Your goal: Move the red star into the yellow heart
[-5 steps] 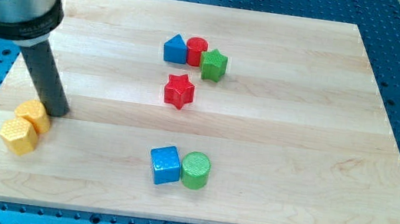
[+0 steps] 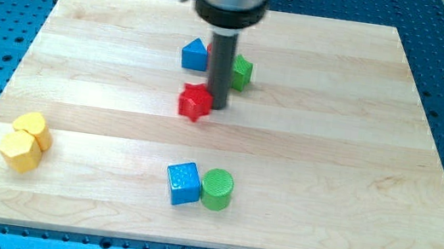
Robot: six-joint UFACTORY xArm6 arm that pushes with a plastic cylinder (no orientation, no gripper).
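Observation:
The red star (image 2: 195,102) lies near the middle of the wooden board (image 2: 329,156). My tip (image 2: 216,107) rests on the board right against the star's right side. The yellow heart (image 2: 35,129) sits far off at the view's left, touching a yellow hexagon block (image 2: 19,151) just below it. The rod rises from the tip and hides most of a red cylinder (image 2: 212,48) behind it.
A blue triangle block (image 2: 194,54) and a green star-like block (image 2: 242,72) flank the rod near the view's top. A blue cube (image 2: 183,182) and a green cylinder (image 2: 217,188) stand side by side near the view's bottom.
The rod has swung from beside the yellow blocks at the view's left to the red star's right side. The star has shifted slightly left.

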